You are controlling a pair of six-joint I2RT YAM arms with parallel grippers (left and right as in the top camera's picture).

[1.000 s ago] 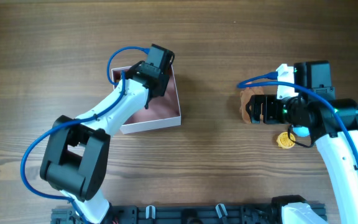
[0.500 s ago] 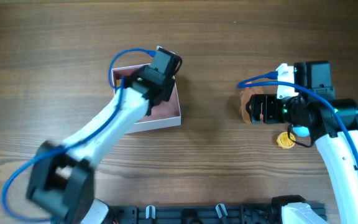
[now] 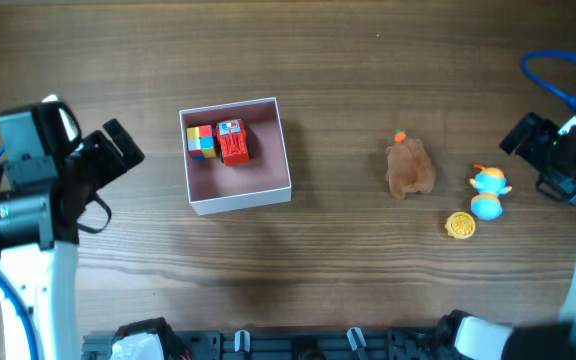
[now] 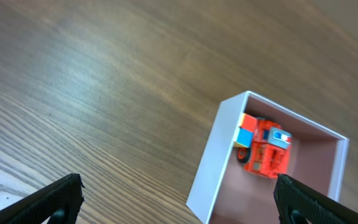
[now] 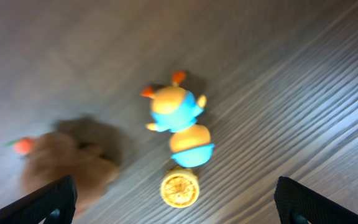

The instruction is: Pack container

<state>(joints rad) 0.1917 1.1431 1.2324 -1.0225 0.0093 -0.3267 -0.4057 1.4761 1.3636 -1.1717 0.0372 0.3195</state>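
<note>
- Overhead: the container [image 3: 240, 198] sits on the wooden table [image 3: 338, 70], at about 9 o'clock from the table's middle.
  - Two toys lie against its 12 o'clock wall: a multicoloured cube [image 3: 201, 141], and a red blocky toy [image 3: 233, 141] touching the cube at its 3 o'clock. The rest of the pink floor is bare.
  - Three toys remain outside, well apart from the box toward 3 o'clock: a brown plush [image 3: 409, 167], a blue-and-orange figure [image 3: 487, 190], and a yellow disc [image 3: 459, 225] at the figure's 7 o'clock.
  - The left gripper [image 3: 120, 150] hangs at 9 o'clock of the box, clear of it. The right gripper [image 3: 530, 150] hangs at 2 o'clock of the figure. Neither carries anything.
- Left wrist: its fingertips [image 4: 61, 198] sit at the two bottom corners, spread wide with nothing between them.
  - The container [image 4: 213, 162] lies ahead at 2 o'clock, with the cube [image 4: 247, 134] and red toy [image 4: 267, 155] inside it.
- Right wrist (blurred): its fingertips [image 5: 50, 200] are likewise wide apart and empty.
  - The figure [image 5: 182, 124] is ahead of them, with the disc [image 5: 179, 190] just beside it at 6 o'clock and the plush [image 5: 73, 165] at 8 o'clock.
- Progress, as I judge it: two of the five toys are packed and three are left. All three lie on the right arm's side, and there is ample room in the box.
</note>
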